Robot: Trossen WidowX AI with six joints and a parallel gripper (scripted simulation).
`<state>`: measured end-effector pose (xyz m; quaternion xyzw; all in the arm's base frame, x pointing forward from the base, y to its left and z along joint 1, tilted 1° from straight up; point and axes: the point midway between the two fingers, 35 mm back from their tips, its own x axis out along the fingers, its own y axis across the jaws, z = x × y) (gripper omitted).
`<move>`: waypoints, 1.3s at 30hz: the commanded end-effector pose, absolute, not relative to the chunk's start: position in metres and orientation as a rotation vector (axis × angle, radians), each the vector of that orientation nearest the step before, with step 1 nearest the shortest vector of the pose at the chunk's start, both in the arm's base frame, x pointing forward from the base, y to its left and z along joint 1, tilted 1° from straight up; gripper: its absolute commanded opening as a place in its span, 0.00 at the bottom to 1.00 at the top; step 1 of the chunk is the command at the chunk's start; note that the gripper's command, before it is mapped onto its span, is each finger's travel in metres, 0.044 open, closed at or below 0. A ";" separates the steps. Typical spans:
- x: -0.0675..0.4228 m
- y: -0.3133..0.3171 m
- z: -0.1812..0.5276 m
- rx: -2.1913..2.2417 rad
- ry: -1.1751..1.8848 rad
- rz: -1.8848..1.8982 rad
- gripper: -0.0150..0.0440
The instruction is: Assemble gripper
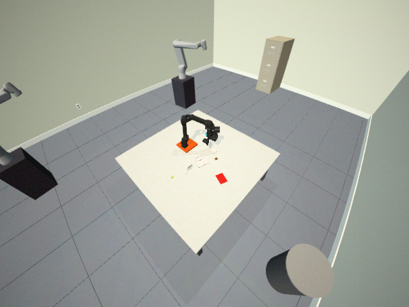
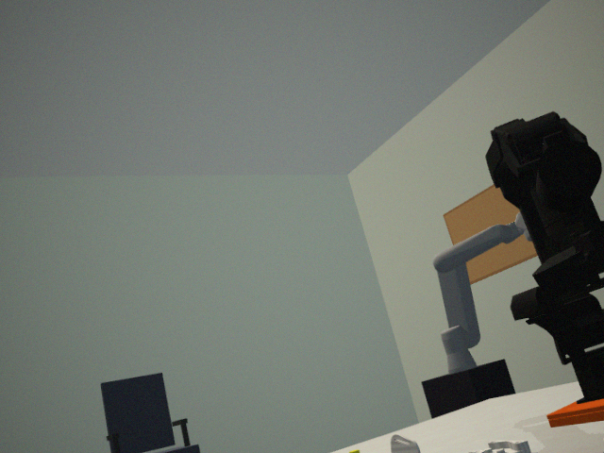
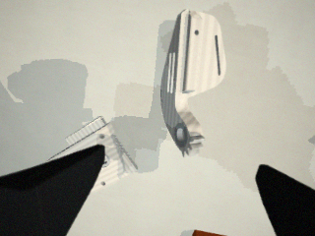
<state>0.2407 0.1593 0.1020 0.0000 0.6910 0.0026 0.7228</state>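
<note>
My gripper (image 1: 210, 140) (image 3: 180, 162) is open and empty above the table, pointing down. Below it in the wrist view, one white jaw (image 3: 204, 54) lies on the table, its toothed end between the fingertips. A white part with small holes (image 3: 114, 166), perhaps the housing plate, lies at the left, partly hidden by the left finger. In the top view a pale outlined part (image 1: 202, 162), likely the gripper base, lies nearer the table's middle. A second jaw (image 1: 188, 167) (image 2: 404, 444) lies beside it, apart. Pins and stubs are too small to make out.
A small brown cube (image 1: 216, 158), a red square (image 1: 221, 178) and a small yellow thing (image 1: 171, 176) (image 2: 354, 451) are on the table. The arm stands on an orange base plate (image 1: 192, 144) (image 2: 576, 414). An orange-brown edge (image 3: 209, 233) shows at the bottom of the wrist view.
</note>
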 end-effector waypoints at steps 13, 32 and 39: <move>0.242 0.159 0.073 -0.005 1.537 -0.006 1.00; 0.242 0.158 0.043 -0.004 1.536 -0.006 1.00; 0.241 0.157 0.032 -0.005 1.537 -0.006 1.00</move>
